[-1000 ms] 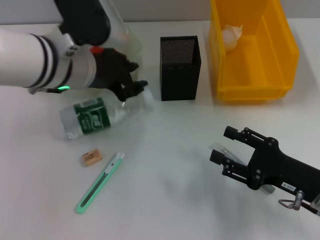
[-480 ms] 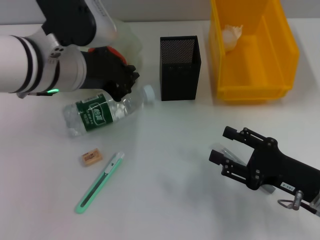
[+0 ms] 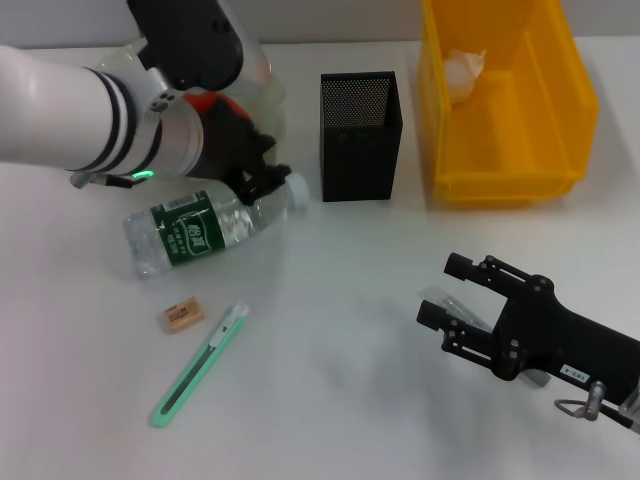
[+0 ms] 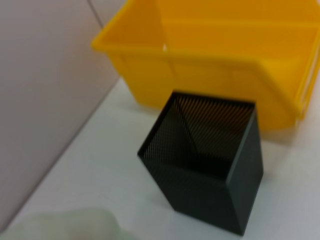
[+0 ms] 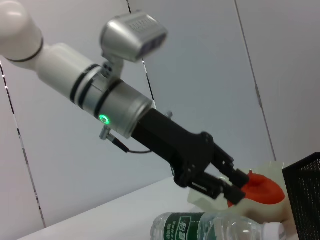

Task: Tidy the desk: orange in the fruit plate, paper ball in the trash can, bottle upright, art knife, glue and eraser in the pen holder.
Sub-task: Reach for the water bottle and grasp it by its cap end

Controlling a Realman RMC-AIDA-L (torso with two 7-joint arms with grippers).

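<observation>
The clear bottle (image 3: 195, 232) with a green label lies on its side, its white cap (image 3: 297, 185) pointing at the black mesh pen holder (image 3: 360, 135). My left gripper (image 3: 266, 176) hovers nearly closed just above the bottle's neck, also seen from the right wrist as left gripper (image 5: 234, 189) over the bottle (image 5: 210, 227). Behind it the orange (image 5: 262, 187) rests on the pale fruit plate (image 5: 272, 210). The eraser (image 3: 184, 316) and the green art knife (image 3: 200, 365) lie on the table in front. The paper ball (image 3: 463, 70) is in the yellow bin (image 3: 505, 170). My right gripper (image 3: 452, 292) stands open low at the right. No glue shows clearly.
The pen holder (image 4: 205, 170) stands upright just left of the yellow bin (image 4: 215, 60). A small pale translucent thing (image 3: 443, 300) lies under the right gripper; I cannot tell what it is.
The bottle settled flat with its cap swung slightly right. The left gripper drew back from the neck, then came back down close over it. The right arm stayed still.
</observation>
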